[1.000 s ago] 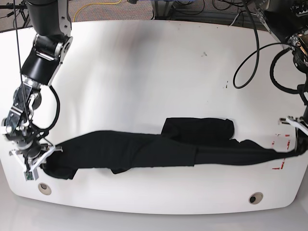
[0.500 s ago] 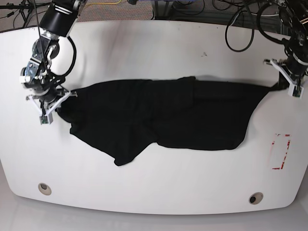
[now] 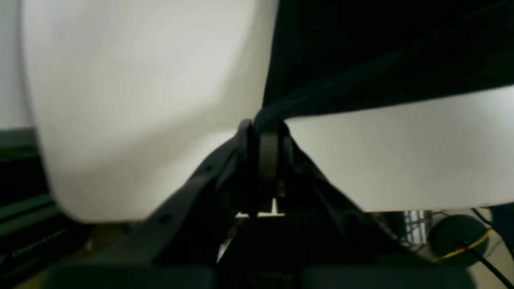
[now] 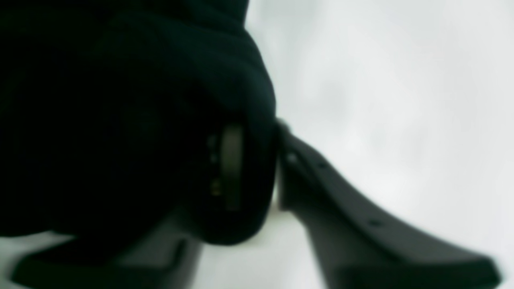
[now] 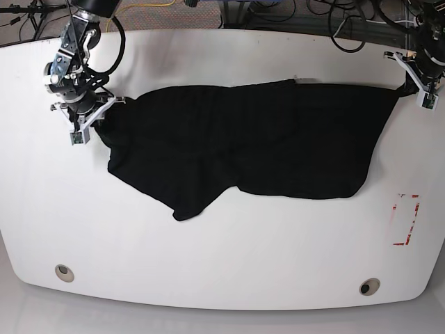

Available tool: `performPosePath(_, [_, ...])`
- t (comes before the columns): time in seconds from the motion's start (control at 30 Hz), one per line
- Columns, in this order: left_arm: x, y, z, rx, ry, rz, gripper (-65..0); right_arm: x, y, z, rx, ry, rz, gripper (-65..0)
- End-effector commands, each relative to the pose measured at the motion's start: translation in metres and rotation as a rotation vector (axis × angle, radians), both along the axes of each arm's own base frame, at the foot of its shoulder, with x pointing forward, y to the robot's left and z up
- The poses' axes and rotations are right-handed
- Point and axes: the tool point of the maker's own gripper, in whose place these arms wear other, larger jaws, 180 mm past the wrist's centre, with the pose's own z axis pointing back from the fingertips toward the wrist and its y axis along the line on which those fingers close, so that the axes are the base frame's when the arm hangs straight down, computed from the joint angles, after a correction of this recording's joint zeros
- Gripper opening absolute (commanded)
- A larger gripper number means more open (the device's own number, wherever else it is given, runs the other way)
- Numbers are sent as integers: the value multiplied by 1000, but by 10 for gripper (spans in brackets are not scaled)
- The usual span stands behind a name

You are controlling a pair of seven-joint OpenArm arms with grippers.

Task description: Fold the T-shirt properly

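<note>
The shirt (image 5: 250, 142) is spread wide across the far half of the white bench (image 5: 222, 257), mostly flat, with one flap hanging down toward the near-left. Left claw (image 3: 265, 132) is clamped tight on a bunched corner of the shirt at the bench's far edge. Right claw (image 4: 257, 168) sits at the opposite corner with fabric bulging between its fingers; too blurry to tell whether it actually grips or has let go.

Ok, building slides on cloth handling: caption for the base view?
Two claws stretch the black T-shirt across the white table, one at each end.
</note>
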Motion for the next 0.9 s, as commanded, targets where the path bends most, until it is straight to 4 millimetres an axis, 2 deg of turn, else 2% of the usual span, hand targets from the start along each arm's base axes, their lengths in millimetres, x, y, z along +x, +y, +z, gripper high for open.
performPosePath(0.0, [5, 4, 12, 21, -39, -13, -650, 9, 2, 16, -5, -63, 3, -325])
performPosePath(0.13, [4, 7, 13, 26, -39, -6, -650, 9, 5, 21, -6, -77, 11, -166])
performPosePath(0.23, [4, 7, 13, 27, -39, -6, -650, 13, 6, 30, -17, -104, 17, -109])
performPosePath(0.43, [4, 8, 13, 28, -38, -5, -650, 25, 17, 57, -28, -189, 33, -98])
performPosePath(0.53, [4, 8, 13, 28, -38, -5, -650, 40, 27, 72, -29, -235, 66, -98])
performPosePath(0.7, [4, 7, 13, 27, -37, -8, -650, 63, 35, 71, 1, -249, 88, -101])
performPosePath(0.87, [5, 6, 13, 25, -40, -11, -650, 89, 32, 64, 37, -237, 82, -101])
